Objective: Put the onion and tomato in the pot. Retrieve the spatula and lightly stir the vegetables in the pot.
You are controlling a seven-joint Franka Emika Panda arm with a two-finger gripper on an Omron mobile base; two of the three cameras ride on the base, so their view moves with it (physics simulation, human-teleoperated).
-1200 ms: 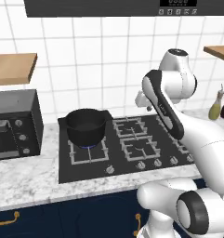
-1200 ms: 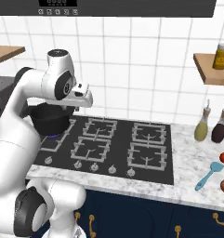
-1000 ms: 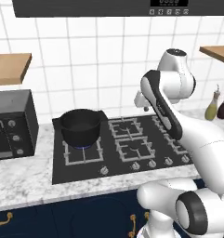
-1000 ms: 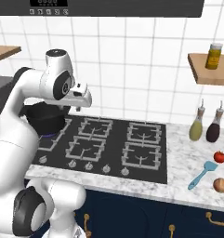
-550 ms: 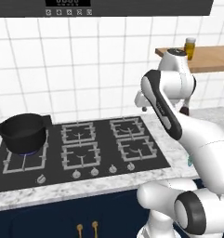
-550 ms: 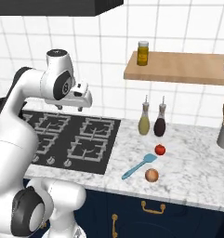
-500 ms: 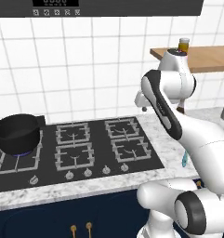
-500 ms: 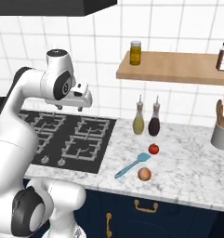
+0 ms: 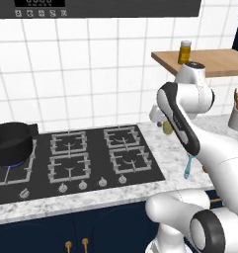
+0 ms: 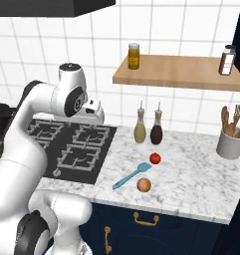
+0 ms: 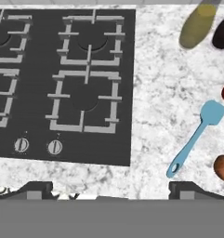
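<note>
The marble desk [image 10: 191, 164] runs beside the black hob [image 11: 62, 83], and far across that hob sits the pot [image 9: 11, 143] on its left burner, well apart from everything else. The gripper [image 11: 108, 188] hangs high over the hob's front edge, its jaws spread wide with nothing between them. The spatula [image 11: 195, 137] lies flat on the desk off to the gripper's right, its long axis slanting from handle end near the front to blade toward the wall. The tomato [image 10: 155, 158] rests just behind the blade, the onion [image 10: 144, 185] just in front of it. None of the 2 vegetables is in the pot, so I'd say the reach goes right, away from it.
</note>
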